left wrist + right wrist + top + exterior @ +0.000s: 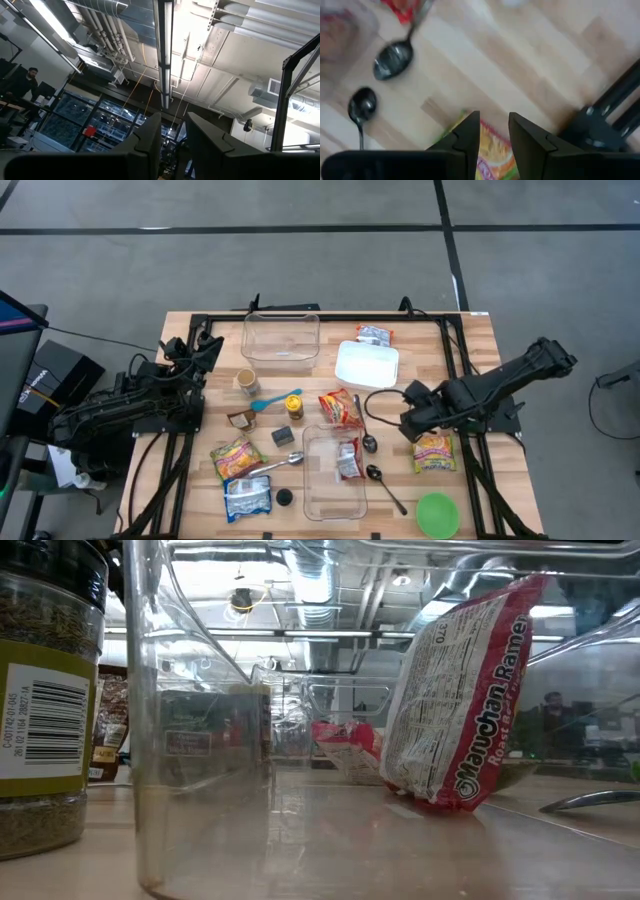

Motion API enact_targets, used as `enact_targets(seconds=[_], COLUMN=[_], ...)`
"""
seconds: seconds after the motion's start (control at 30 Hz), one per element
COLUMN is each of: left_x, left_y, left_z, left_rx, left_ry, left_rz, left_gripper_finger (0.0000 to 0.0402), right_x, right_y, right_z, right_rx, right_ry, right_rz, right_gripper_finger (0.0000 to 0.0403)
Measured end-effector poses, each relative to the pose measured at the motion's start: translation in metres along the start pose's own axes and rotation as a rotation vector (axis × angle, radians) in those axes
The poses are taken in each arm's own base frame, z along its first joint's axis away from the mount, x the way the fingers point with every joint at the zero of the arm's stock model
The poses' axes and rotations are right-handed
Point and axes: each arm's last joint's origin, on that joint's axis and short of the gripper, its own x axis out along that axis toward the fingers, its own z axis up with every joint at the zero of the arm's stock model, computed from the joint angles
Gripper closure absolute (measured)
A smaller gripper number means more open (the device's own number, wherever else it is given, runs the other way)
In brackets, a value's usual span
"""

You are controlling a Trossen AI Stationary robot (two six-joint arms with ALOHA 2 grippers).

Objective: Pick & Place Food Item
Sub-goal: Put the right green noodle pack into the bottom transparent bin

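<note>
Right gripper (408, 423) hovers just above the yellow noodle packet (433, 452).

High view: your packet lies at the table's four o'clock; left gripper (205, 350) waits at nine o'clock. Right wrist view: fingers (470, 131) slightly parted, gripping nothing, packet below. Left wrist view: fingers (150, 135) narrowly apart, empty, aimed at the ceiling.

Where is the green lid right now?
High view: the green lid lies at the table's near right corner, just below the ramen pack under the right gripper.
</note>
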Motion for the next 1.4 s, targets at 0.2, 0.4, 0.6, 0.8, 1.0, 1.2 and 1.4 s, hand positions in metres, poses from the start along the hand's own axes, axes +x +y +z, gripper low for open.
enact_targets(seconds=[0.2,0.4,0.6,0.8,1.0,1.2,1.4], left_x=[0.000,0.000,0.000,0.000,0.000,0.000,0.000], left_y=[0.000,0.000,0.000,0.000,0.000,0.000,0.000], left_z=[0.000,0.000,0.000,0.000,0.000,0.000,0.000], left_rx=[0.000,0.000,0.005,0.005,0.006,0.006,0.006], left_ry=[0.000,0.000,0.000,0.001,0.000,0.000,0.000], left_rz=[0.000,0.000,0.000,0.000,0.000,0.000,0.000], left_gripper_finger=[0.0317,0.0317,0.0317,0.0317,0.0317,0.0317,0.0317], right_x=[0.023,0.044,0.058,0.069,0.077,0.080,0.081], right_y=[0.001,0.005,0.005,0.000,-0.005,-0.010,-0.014], right_z=[-0.014,-0.023,-0.024,-0.018,-0.006,0.004,0.011], right_rx=[-0.027,-0.082,-0.101,-0.100,-0.155,-0.306,-0.400], right_ry=[0.136,0.214,0.258,0.266,0.300,0.286,0.269], right_rz=[0.009,0.094,0.154,0.153,0.203,0.246,0.263], right_gripper_finger=[0.0306,0.0306,0.0306,0.0306,0.0306,0.0306,0.0306])
